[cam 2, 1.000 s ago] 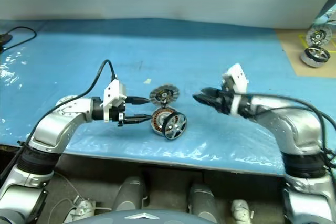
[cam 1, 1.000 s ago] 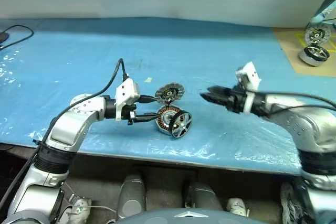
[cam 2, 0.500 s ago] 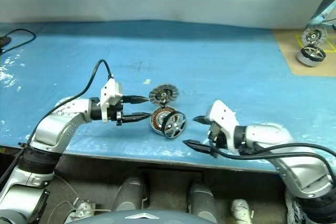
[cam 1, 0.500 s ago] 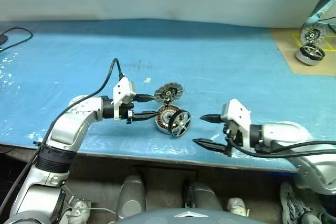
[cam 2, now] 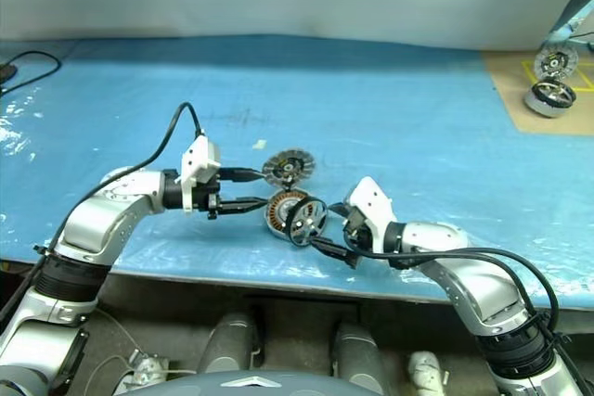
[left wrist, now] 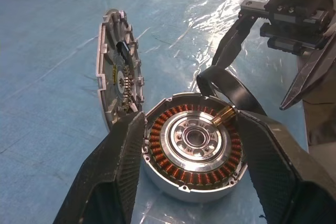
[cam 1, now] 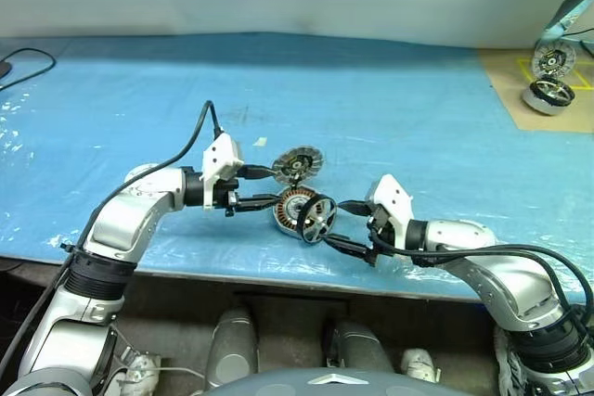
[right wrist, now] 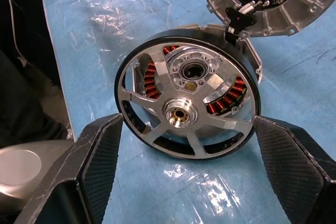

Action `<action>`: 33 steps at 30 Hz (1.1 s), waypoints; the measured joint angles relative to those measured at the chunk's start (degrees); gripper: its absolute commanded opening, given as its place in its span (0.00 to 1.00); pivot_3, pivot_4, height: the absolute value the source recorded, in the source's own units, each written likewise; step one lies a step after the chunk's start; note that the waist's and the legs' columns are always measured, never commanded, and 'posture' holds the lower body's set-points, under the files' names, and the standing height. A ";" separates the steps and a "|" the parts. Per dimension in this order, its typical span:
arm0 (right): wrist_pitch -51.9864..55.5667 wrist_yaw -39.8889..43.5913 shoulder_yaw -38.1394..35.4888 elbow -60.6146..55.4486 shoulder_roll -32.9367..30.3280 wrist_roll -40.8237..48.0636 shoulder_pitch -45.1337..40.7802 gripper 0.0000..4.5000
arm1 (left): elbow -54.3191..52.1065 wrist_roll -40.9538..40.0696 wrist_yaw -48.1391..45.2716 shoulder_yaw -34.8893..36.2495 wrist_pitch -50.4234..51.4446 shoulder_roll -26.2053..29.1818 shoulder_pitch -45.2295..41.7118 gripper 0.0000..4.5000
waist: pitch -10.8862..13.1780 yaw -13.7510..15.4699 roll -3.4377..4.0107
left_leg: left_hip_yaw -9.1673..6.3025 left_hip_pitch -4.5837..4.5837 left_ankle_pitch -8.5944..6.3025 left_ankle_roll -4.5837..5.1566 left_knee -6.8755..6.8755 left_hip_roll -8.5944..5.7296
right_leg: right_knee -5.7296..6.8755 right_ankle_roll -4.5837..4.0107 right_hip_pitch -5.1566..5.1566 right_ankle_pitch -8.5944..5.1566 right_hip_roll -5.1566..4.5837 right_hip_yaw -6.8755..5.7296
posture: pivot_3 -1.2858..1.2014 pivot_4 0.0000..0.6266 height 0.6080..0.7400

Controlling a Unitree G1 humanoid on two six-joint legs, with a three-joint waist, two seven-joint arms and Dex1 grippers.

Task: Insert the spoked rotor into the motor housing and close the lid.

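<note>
The spoked rotor (cam 1: 318,219) stands on its rim, tilted, on the blue plastic-covered desk (cam 1: 408,108), leaning against the edge of the motor housing (cam 1: 293,210). Through its silvery spokes the right wrist view shows the copper windings and pale centre of the housing just behind it, so the rotor is in front of the housing and not seated in it. The housing lies flat on the desk, its ring of windings facing up. The lid (cam 1: 297,164) is swung open on its hinge and stands up just beyond the housing, its segmented face with the dark centre turned toward the robot.

The left hand (cam 1: 264,186) reaches in from the left with its two black fingers (left wrist: 113,169) spread to either side of the housing, close to its wall; whether they press on it cannot be told. The right hand (cam 1: 350,225) comes in low from the right, its fingers (right wrist: 100,153) set wide apart, one on each side of the rotor's black rim and not touching it.

Far off on the right, on a brown mat (cam 1: 538,85), sits another motor (cam 1: 549,95) with a pale silvery base.
</note>
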 measured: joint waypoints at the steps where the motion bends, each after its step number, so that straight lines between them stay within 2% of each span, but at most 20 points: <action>1: 0.16 -0.22 0.06 0.09 0.31 -0.12 -0.32 0.92 | 0.00 0.01 0.02 -0.14 0.00 -0.02 -0.01 0.65 | 0.00 0.01 0.00 | 0.00 0.00 0.00 0.00 0.00 0.00 | 0.00 0.00 0.01 0.00 0.00 0.00 | 0.52 0.24 1.00; 9: 3.30 -0.07 -0.53 -0.09 0.73 1.36 -2.02 0.92 | 0.00 0.41 0.31 -1.45 0.02 -1.15 -0.46 0.65 | 0.00 0.07 0.00 | 0.01 0.00 0.00 0.00 0.02 -0.02 | 0.00 0.00 0.01 0.00 -0.01 0.00 | 0.52 0.24 1.00; 16: 3.20 3.91 -2.89 -1.94 -5.82 1.60 0.74 0.92 | 0.02 0.82 0.54 -1.87 0.03 -1.86 -0.96 0.65 | 0.00 0.15 0.00 | 0.02 0.02 0.00 0.00 0.01 -0.02 | -0.01 0.02 0.05 0.01 -0.01 0.00 | 0.52 0.24 1.00; 20: 2.85 5.54 -4.02 -4.50 -6.48 3.14 0.28 0.92 | 0.18 1.24 0.53 -2.50 0.00 -2.41 -1.56 0.65 | 0.00 0.04 0.00 | 0.00 0.09 0.00 0.01 0.02 0.00 | 0.00 0.01 0.09 0.01 0.00 0.01 | 0.52 0.24 1.00; 26: -2.89 7.10 2.14 -3.98 -6.38 -2.24 -2.32 0.92 | 1.20 1.69 0.04 -3.10 -0.13 -2.60 -1.88 0.65 | 0.00 0.07 0.00 | 0.02 0.15 0.00 0.00 0.02 0.00 | 0.00 0.00 0.15 0.00 0.00 0.01 | 0.52 0.24 1.00; 33: -11.52 8.57 6.90 2.90 -4.72 -10.00 -4.68 0.92 | 2.41 2.04 -0.04 -3.12 -1.44 -2.65 -2.11 0.65 | 0.00 0.04 0.00 | 0.05 0.14 0.00 0.01 0.04 0.00 | 0.01 0.00 0.15 0.00 -0.01 0.00 | 0.52 0.24 1.00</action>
